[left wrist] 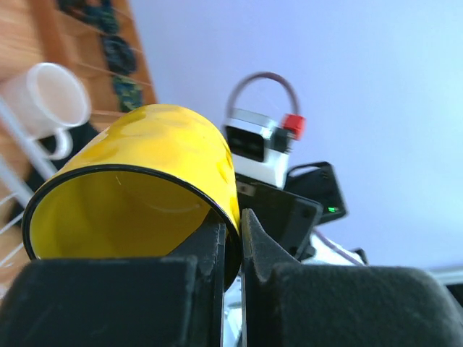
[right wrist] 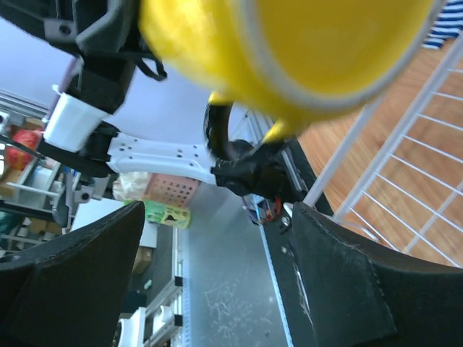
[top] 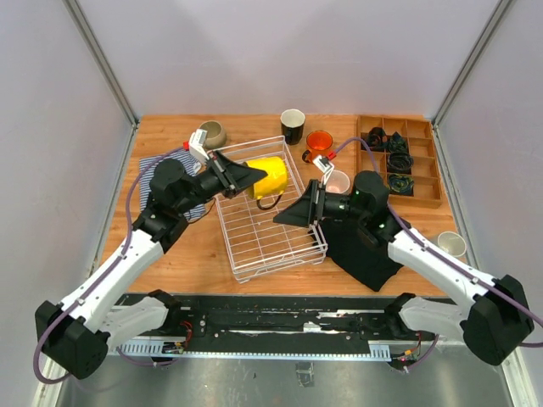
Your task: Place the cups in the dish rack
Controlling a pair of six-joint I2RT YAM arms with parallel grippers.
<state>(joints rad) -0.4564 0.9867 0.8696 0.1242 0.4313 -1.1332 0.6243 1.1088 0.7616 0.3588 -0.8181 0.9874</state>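
Observation:
My left gripper (top: 253,177) is shut on the rim of the yellow cup (top: 270,176) and holds it on its side above the far part of the white wire dish rack (top: 254,246). In the left wrist view its fingers (left wrist: 230,233) pinch the cup's wall (left wrist: 145,184). My right gripper (top: 280,217) stands open just below the cup, over the rack. In the right wrist view the yellow cup (right wrist: 289,43) and its dark handle (right wrist: 219,134) hang above the open gripper (right wrist: 217,246). On the table stand a black cup (top: 293,125), an orange cup (top: 320,142), a pale pink cup (top: 338,181), a beige cup (top: 212,134) and a whitish-grey cup (top: 451,244).
A brown wooden compartment tray (top: 424,197) with dark items sits at the back right. A black cloth (top: 365,250) lies under the right arm. A striped cloth (top: 153,165) lies under the left arm. Rack wires (right wrist: 405,166) run right of the right gripper.

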